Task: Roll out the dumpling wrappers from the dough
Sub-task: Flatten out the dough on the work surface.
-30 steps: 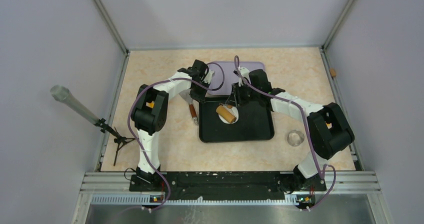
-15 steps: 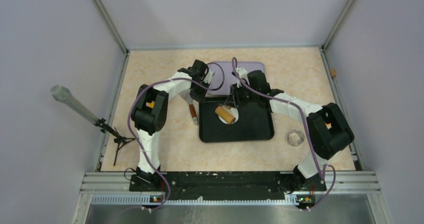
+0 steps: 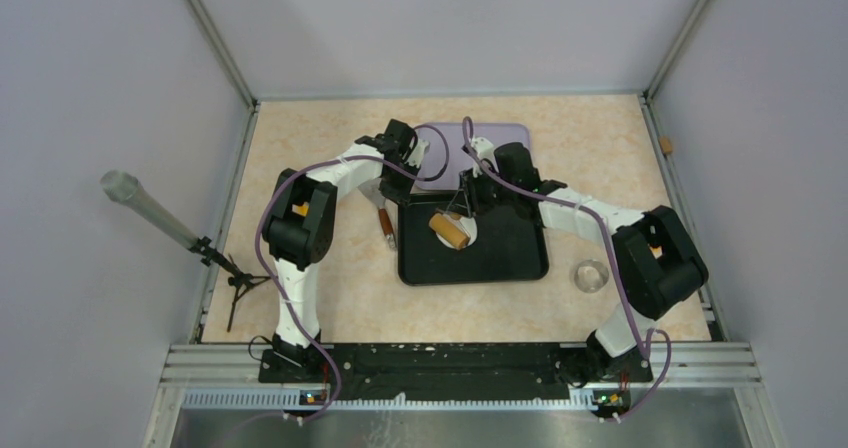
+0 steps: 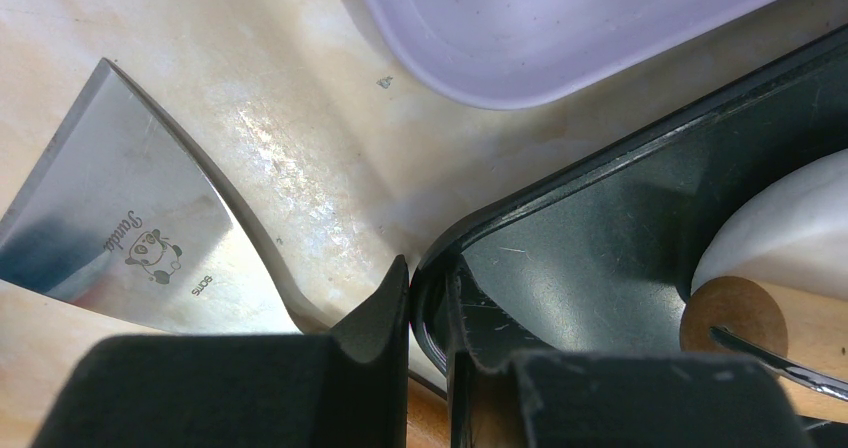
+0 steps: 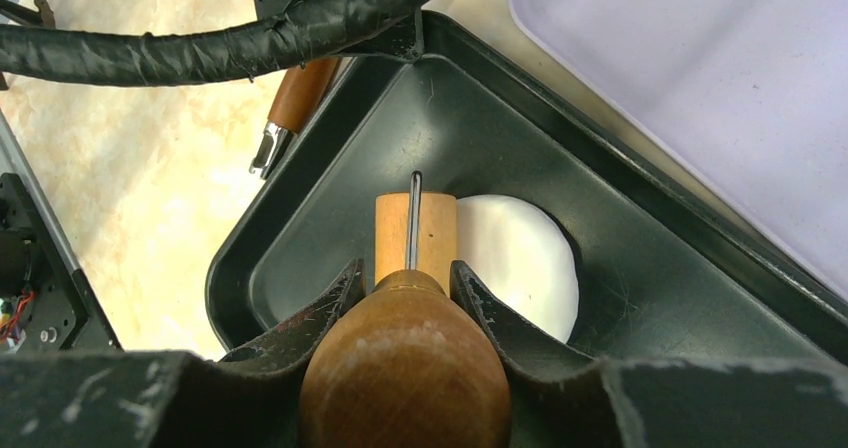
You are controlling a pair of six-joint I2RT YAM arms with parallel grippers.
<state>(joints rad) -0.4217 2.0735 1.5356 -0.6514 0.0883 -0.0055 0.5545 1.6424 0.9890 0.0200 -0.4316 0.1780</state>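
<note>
Rolling is under way on the black tray [image 3: 500, 258]. My right gripper [image 5: 405, 283] is clenched around the wooden handle [image 5: 405, 378] of a small rolling pin [image 5: 395, 233], whose barrel rests on the near-left edge of the dough [image 5: 525, 268]. The dough is a flattened, roundish white sheet lying in the tray's far-left part. My left gripper [image 4: 425, 288] pinches the tray's rim at its far-left corner, one finger inside and one outside, apparently to steady it. A steel scraper [image 4: 130, 228] lies on the worktop [image 3: 300, 128] just beside that corner, a lilac tray [image 4: 560, 28] sits beyond, and a glass dish [image 3: 591, 275] stands to the right. As I judge it, the next move calls for pushing the pin across the sheet with even downward pressure while the left grip stops the tray sliding.
</note>
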